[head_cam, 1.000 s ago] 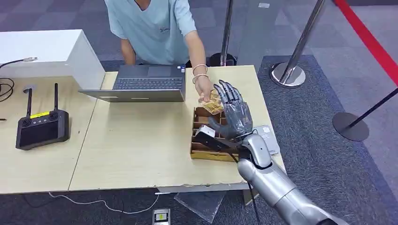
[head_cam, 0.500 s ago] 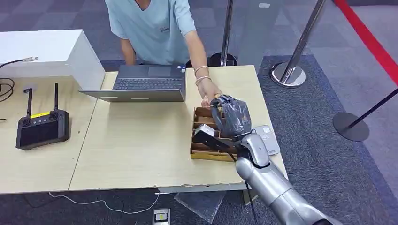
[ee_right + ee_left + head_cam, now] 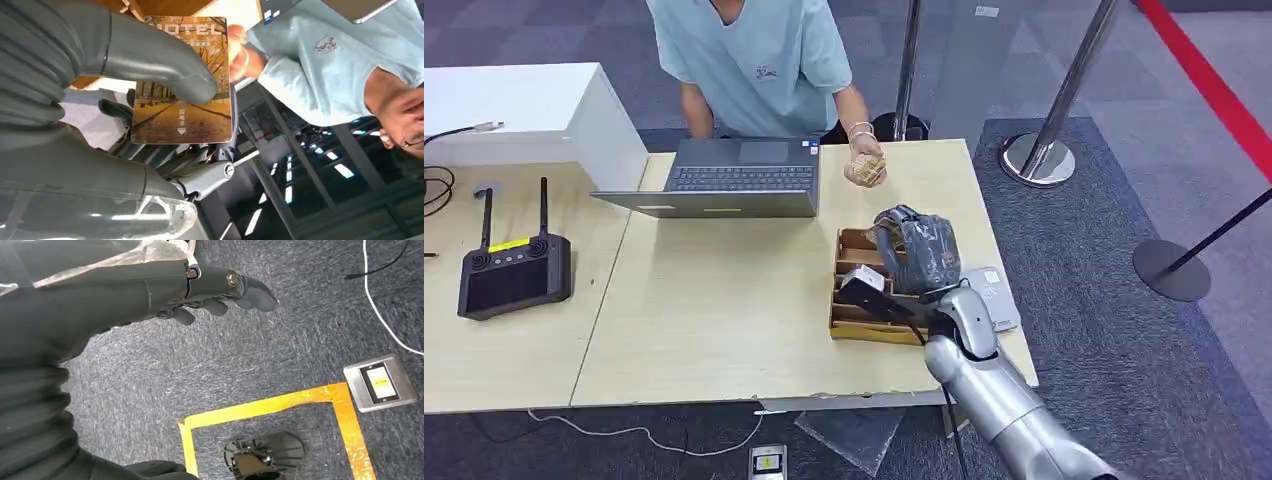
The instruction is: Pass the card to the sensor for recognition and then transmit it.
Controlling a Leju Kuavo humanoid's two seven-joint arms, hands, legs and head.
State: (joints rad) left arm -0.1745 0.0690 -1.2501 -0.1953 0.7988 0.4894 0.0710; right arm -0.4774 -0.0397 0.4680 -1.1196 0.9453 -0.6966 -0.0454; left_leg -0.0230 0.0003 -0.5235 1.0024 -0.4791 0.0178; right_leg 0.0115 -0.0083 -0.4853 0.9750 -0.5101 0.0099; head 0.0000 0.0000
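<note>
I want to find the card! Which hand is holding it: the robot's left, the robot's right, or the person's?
The robot's right hand: its thumb pins the golden hotel card against its fingers. The left hand hangs over carpet, holding nothing, and the person's hand is pulled back.

Two pale wood tables side by side, with gear on top

The larger light wooden table (image 3: 724, 300) carries an open grey laptop (image 3: 724, 180) at its far edge, a brown cardboard divided tray (image 3: 856, 290) near its right side, and a flat grey sensor pad (image 3: 996, 295) just beside that tray. The left table (image 3: 514, 350) holds a black handheld controller with two antennas (image 3: 512, 265) and a white box (image 3: 524, 115).
</note>
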